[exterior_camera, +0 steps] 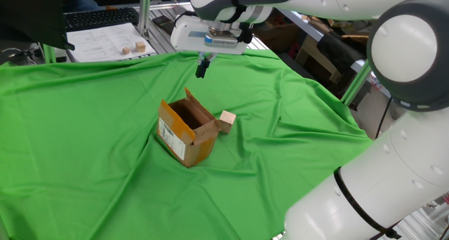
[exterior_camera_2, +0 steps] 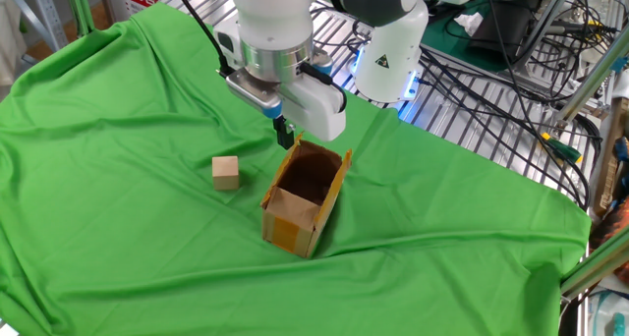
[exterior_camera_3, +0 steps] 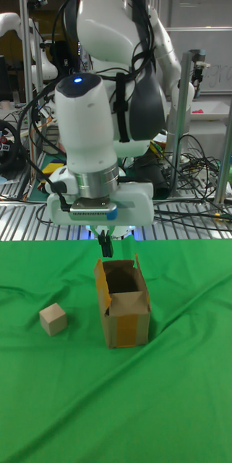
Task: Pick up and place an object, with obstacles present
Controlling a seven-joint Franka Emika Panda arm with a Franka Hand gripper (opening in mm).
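The arm hangs above the green cloth, and nothing of the task looks done yet: judging by how things lie, the pick, the carry past the obstacle and the placing are all left. The box stands open-topped near the middle of the cloth, flaps raised, its white label facing the near-left in one fixed view. The cube rests on the cloth just beside the box; in one fixed view it seems to touch the box's far side, while the other fixed view and the tall view show a clear gap, so apart is the better reading. The gripper is in the air above and behind the box, nowhere near the cube, and holds nothing. Its dark fingers read as one narrow stub in every view, so they seem together, though a thin gap cannot be ruled out. No goal spot is marked anywhere, and the box's inside floor is in shadow.
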